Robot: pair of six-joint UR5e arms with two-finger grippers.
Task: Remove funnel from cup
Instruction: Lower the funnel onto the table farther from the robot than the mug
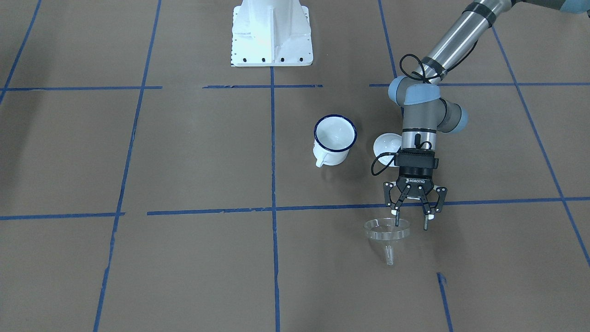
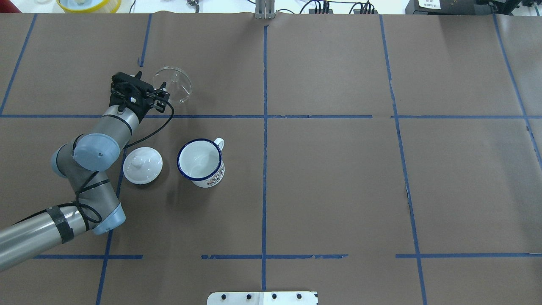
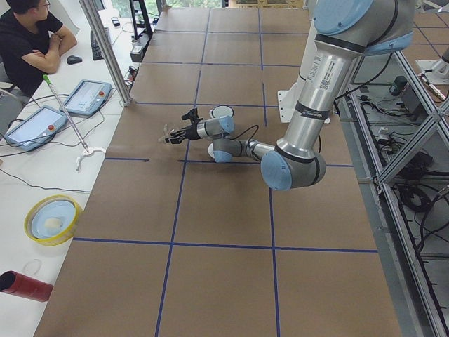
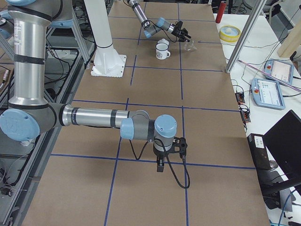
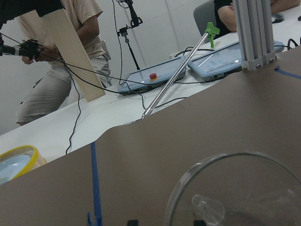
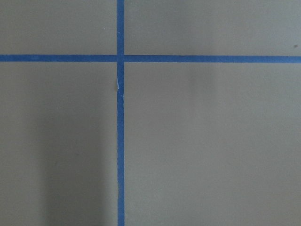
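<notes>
1. My left claw (image 1: 411,223): spread wide, pinching nothing. It reaches low over the table (image 1: 184,152), pointing away from my base. One finger (image 1: 397,220) hangs over the funnel's mouth and the other is outside the rim, so the rim's edge stands between them. I cannot tell whether either finger touches the rim.
2. Funnel (image 1: 386,233): clear, out of the cup, lying tipped on its side on the table. Its wide mouth faces my left claw and its short spout points away from my base. In my left wrist view the round mouth fills the lower right, with the spout hole at its middle.
3. Cup (image 1: 335,138): white with a dark blue rim, upright, nothing inside, handle turned away from my base. It stands well apart from the funnel. A blue tape line (image 1: 322,207) runs between the two, with the cup on my base's side.
4. Lid (image 1: 385,144): white, domed, with a knob. It lies flat on the table just beside the cup, on my left arm's side. In the front view my left wrist partly hides it.
5. My right claw (image 4: 160,165): well apart from all the above, hanging over the table near a tape line. It shows only in the side view, and it is spread wide. Its wrist camera shows only brown table and crossing tape.
</notes>
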